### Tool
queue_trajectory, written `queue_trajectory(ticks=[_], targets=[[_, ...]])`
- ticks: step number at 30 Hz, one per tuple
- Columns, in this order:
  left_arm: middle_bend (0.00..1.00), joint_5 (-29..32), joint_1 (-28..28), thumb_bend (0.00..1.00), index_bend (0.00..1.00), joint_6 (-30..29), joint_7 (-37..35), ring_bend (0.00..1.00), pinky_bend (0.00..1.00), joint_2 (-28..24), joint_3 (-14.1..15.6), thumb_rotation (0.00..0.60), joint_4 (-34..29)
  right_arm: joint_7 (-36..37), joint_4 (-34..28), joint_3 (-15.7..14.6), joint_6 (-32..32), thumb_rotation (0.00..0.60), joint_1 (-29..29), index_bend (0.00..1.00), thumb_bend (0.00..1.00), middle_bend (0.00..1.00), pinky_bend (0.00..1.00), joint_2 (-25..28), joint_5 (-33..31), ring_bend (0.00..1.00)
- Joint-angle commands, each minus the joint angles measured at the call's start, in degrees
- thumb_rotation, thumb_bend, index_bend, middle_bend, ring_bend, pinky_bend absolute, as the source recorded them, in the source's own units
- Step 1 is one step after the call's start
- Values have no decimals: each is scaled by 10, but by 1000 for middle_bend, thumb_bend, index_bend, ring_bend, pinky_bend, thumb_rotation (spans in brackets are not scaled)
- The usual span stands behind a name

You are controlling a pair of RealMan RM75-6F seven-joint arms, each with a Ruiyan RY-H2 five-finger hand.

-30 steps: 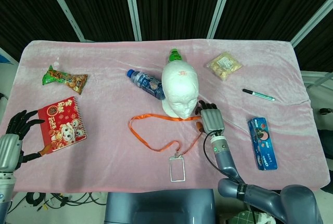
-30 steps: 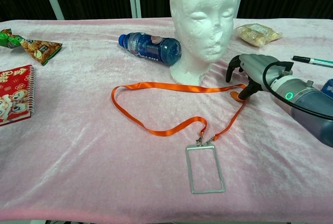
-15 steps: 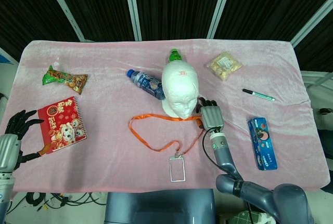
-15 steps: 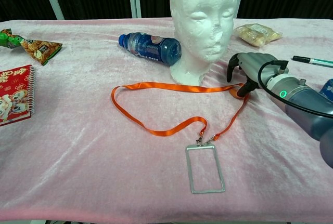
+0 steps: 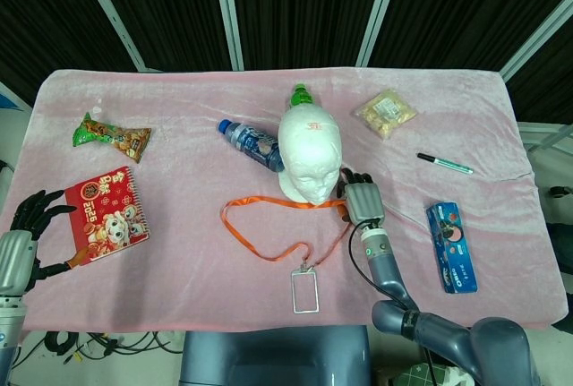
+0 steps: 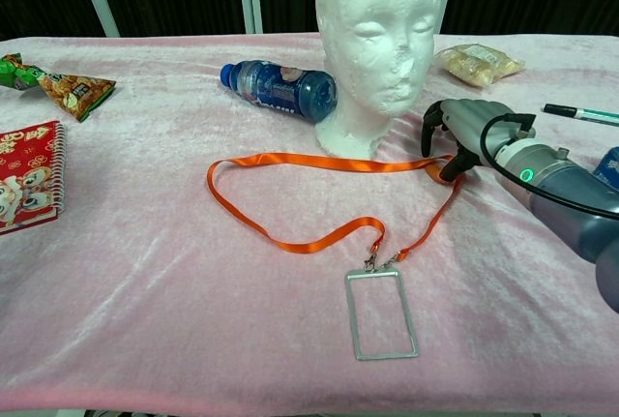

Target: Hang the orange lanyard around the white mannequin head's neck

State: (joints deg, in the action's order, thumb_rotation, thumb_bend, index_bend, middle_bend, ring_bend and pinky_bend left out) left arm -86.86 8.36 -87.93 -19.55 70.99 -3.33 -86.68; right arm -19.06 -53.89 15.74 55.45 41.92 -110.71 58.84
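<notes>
The white mannequin head (image 5: 309,149) (image 6: 377,40) stands upright mid-table. In front of it the orange lanyard (image 5: 269,243) (image 6: 290,238) lies flat in a loop, its clear badge holder (image 5: 305,290) (image 6: 382,313) nearest me. My right hand (image 5: 363,200) (image 6: 469,127) sits at the loop's right bend, just right of the head's base, fingers curled down and pinching the strap's bend against the cloth. My left hand (image 5: 22,234) hovers at the table's front left edge, fingers spread, holding nothing.
A blue bottle (image 5: 251,142) (image 6: 280,88) lies left of the head, and a green-capped bottle (image 5: 301,95) stands behind it. A red notebook (image 5: 107,214) and snack bag (image 5: 112,135) lie at left. A nut packet (image 5: 385,113), pen (image 5: 445,164) and blue cookie pack (image 5: 451,246) lie at right.
My right hand has barely moved, and the lanyard lies as it did before. The left hand has stayed still.
</notes>
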Motion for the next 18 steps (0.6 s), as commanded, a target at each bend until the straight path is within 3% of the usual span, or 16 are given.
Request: queue_trajectory(ticks=[1, 18], targets=[[113, 2, 0, 204, 286, 2, -1, 0, 18, -1, -1, 600, -2, 0, -4, 0, 1, 600, -1, 531, 291, 156, 189, 2, 2, 222], [109, 8, -3, 204, 286, 10, 5, 0, 18, -5, -3, 600, -10, -9, -16, 2, 0, 600, -4, 543, 302, 156, 189, 5, 3, 222]])
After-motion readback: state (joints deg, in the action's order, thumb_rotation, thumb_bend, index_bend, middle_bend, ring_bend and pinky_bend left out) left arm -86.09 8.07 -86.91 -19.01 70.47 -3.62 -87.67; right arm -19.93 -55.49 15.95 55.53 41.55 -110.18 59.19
